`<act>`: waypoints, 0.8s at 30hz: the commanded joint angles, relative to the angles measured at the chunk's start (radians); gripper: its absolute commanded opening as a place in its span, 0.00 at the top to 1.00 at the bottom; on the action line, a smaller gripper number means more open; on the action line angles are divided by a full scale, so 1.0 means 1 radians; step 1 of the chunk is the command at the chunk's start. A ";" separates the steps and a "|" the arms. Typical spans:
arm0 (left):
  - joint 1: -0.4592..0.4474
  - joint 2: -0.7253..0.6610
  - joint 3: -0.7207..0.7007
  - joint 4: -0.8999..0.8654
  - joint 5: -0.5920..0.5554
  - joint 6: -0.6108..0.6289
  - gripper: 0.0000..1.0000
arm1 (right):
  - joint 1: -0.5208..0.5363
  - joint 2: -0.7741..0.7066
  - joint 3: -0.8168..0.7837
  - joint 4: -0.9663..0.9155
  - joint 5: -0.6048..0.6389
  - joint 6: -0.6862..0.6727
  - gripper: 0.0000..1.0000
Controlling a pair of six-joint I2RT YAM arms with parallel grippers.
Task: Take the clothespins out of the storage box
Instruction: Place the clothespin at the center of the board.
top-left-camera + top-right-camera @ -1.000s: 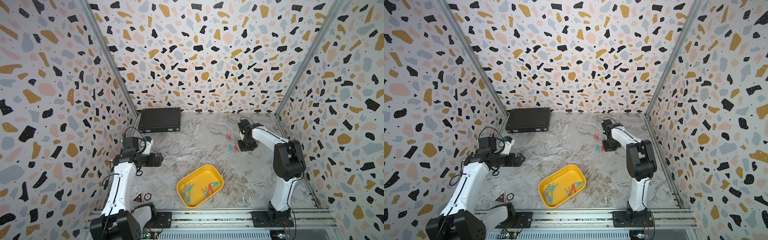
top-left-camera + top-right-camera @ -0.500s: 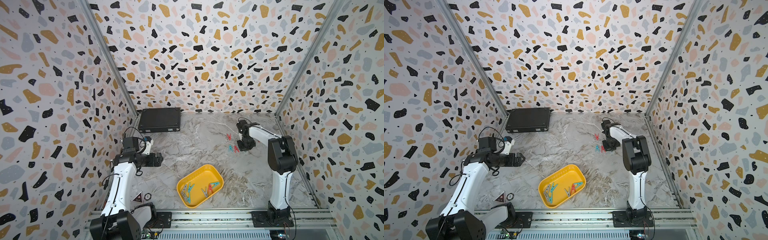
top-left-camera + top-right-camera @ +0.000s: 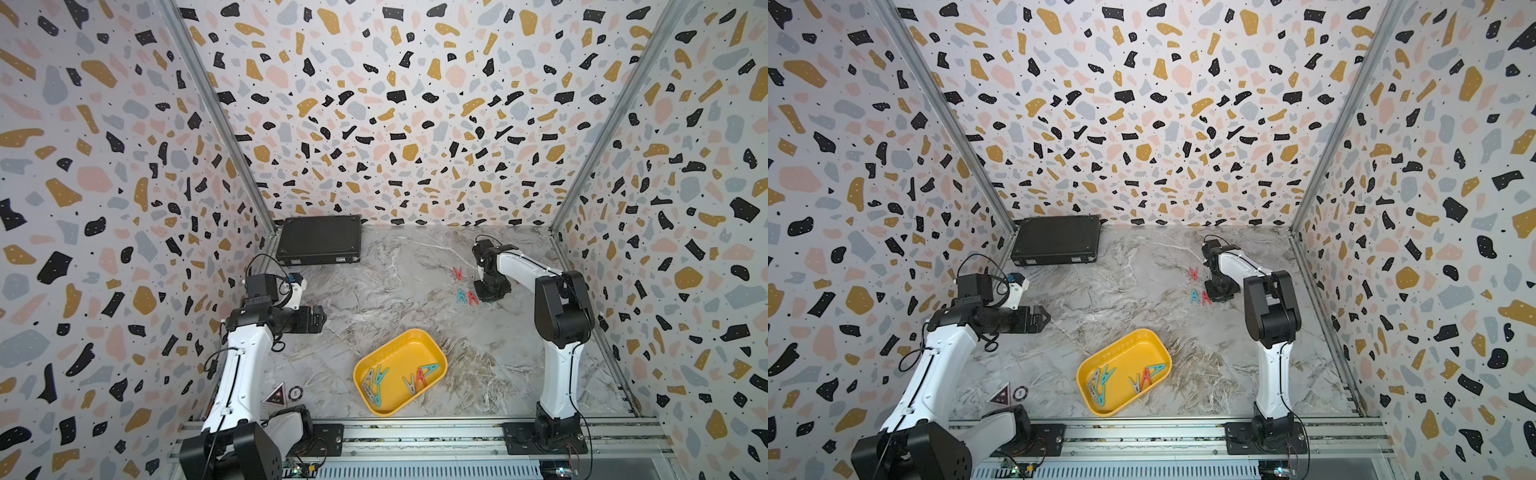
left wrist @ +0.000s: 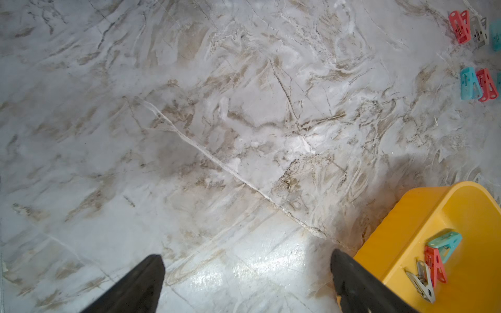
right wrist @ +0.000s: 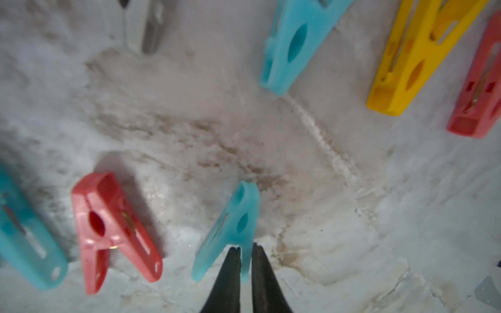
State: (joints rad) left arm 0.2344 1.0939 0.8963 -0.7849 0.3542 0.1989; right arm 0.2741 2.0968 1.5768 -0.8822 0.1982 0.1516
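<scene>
The right gripper [image 5: 245,246] pinches one leg of a teal pin [image 5: 238,216] resting on the table [image 3: 395,282] beside other pins [image 5: 113,230], well apart from the box [image 3: 432,349]. More pins [image 3: 376,382] lie in the box, nearer the left gripper [image 4: 246,254], whose jaws are spread wide.

I see the yellow storage box [image 3: 409,353] holding several clothespins [image 3: 379,376]. Several loose clothespins [image 3: 461,296] lie on the marble table [image 3: 395,282] just beside my right gripper [image 3: 490,293]. My left gripper [image 3: 319,319] hovers well apart.
</scene>
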 commanded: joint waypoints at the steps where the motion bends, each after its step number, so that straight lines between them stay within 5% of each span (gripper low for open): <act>1: 0.003 -0.017 -0.003 0.009 -0.006 0.013 0.00 | 0.000 -0.077 0.014 -0.037 -0.003 0.009 0.82; 11: 0.003 -0.014 -0.002 0.010 -0.009 0.013 0.00 | 0.010 -0.177 0.021 -0.083 -0.042 0.038 0.73; 16: 0.003 -0.012 -0.002 0.010 -0.009 0.014 0.00 | 0.028 -0.301 -0.012 -0.085 -0.157 0.057 0.72; 24: 0.003 -0.012 -0.002 0.014 -0.024 0.008 0.00 | 0.183 -0.513 -0.144 -0.065 -0.329 0.076 0.71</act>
State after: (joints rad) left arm 0.2344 1.0939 0.8963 -0.7845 0.3408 0.1986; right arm 0.4038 1.6382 1.4727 -0.9257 -0.0406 0.2058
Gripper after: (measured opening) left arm 0.997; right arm 0.294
